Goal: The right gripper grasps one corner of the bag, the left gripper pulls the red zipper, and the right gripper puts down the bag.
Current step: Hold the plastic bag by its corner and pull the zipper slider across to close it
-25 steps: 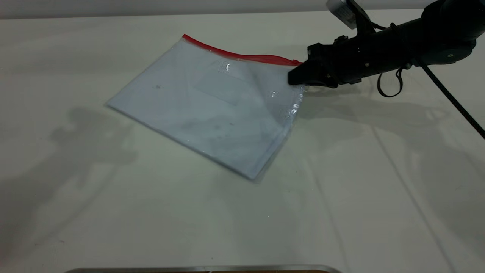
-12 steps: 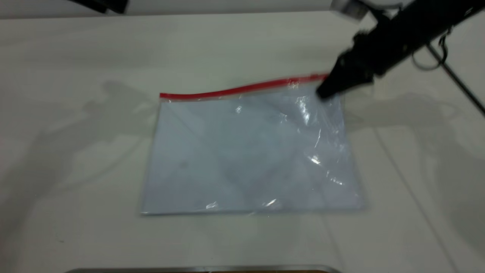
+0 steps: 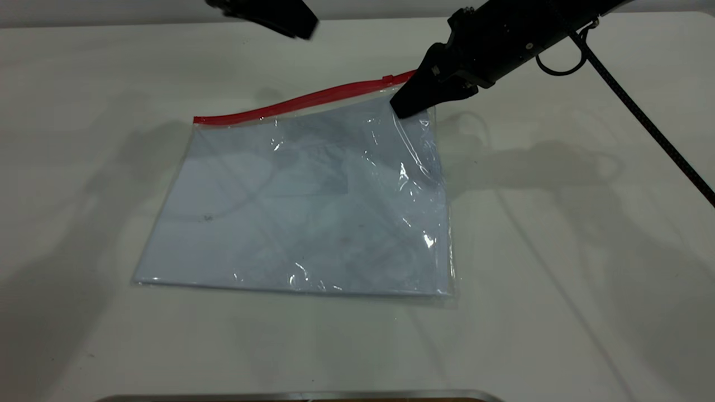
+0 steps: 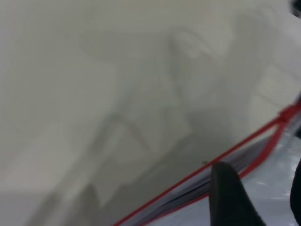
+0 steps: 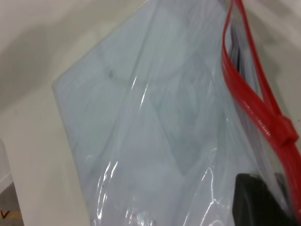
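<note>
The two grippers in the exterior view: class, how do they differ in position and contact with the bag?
The right gripper is low, shut on the bag at its corner by the red zipper; the left gripper is high beyond the zipper, touching nothing. The right carries a looped cable; the left shows none. Both are black.

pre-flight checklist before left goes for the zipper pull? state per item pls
1. Right gripper shut on the corner of the bag: ok.
2. Bag corner lifted, far edge resting on the table: ok.
3. Red zipper unobstructed along its length: ok.
4. Slider tab located, near the held corner: ok.
5. Bag mouth open along the zipper: ok.
6. Left gripper lined up on the slider: not ok, it hangs above the far table edge.
</note>
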